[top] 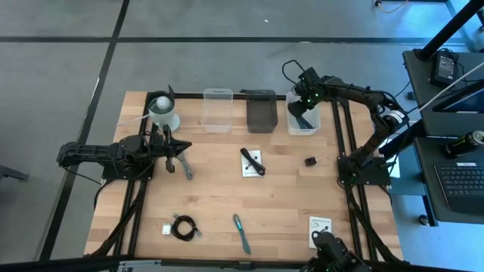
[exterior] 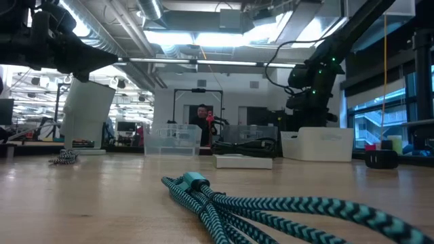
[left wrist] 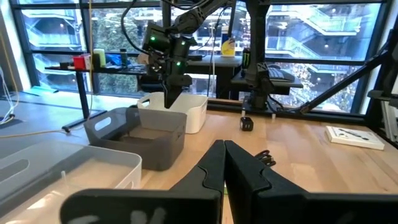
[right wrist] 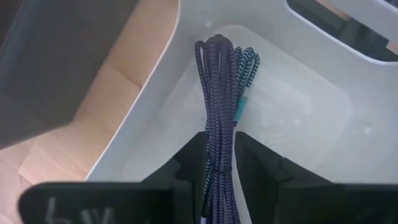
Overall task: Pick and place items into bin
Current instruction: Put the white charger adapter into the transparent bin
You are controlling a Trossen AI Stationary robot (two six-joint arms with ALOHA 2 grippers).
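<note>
Right end effector (right wrist: 221,163) is over the white bin (top: 304,121) at the far right of the bin row, with a purple braided cable (right wrist: 219,112) bundled between its fingers; the jaws look narrow around the bundle and may be starting to let go, so I can't tell if it's truly held or already free. The cable's looped end, beside a separate teal-striped cable, hangs down inside the bin, close to or on the floor; the rest runs up through the finger gap.

To do this release well: open fully while centred over the bin, not near the wall toward the grey bin (top: 261,111); let the whole bundle drop clear before lifting; rise straight up so no loop snags a finger and gets dragged back out; my guess is the braid could catch on a pad, so check the gap is empty before moving off.

Left end effector (left wrist: 224,163) is closed, empty, parked over the left tabletop (top: 219,189) near the white round container (top: 162,110).

Still on the tabletop: teal braided cable (exterior: 271,207) near the front edge, black coiled cable (top: 184,227) front left, card with black part (top: 252,162) mid-table; all well apart from the right end effector.
</note>
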